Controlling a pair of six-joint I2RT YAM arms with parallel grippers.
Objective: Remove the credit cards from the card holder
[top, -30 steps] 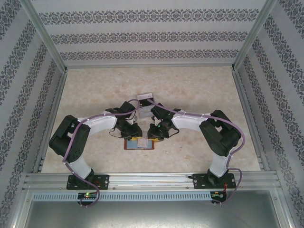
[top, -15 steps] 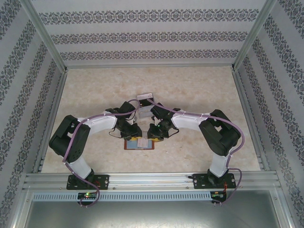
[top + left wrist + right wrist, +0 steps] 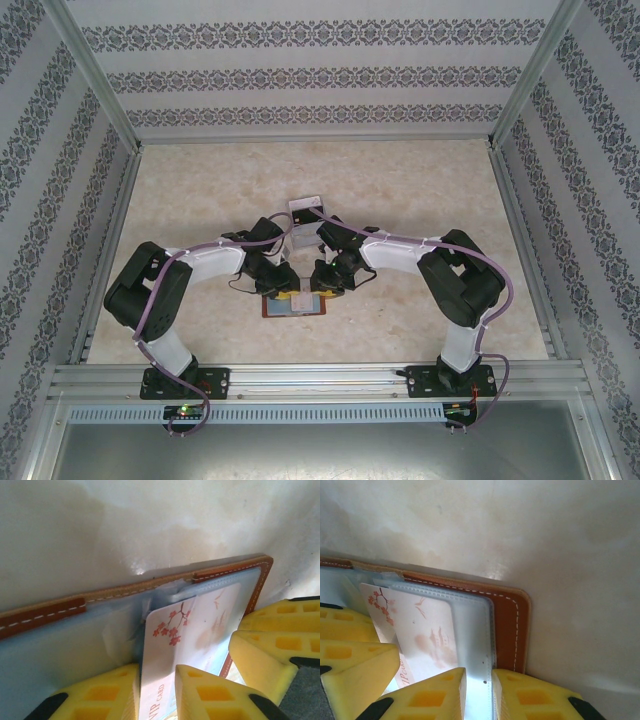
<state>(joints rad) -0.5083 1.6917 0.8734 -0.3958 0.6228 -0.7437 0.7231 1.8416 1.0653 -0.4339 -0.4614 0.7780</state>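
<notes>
Two words, "VIP CARD", we could read on the pale credit card (image 3: 172,630) with red blossoms. The left gripper (image 3: 156,680) held its jaws part open over this card, its top still under a clear pocket (image 3: 475,630). The right gripper (image 3: 479,682) was part open over that pocket's edge. The card holder (image 3: 295,305) lay open on the table (image 3: 420,190) between both arms, with free room beyond its stitched brown edge.
</notes>
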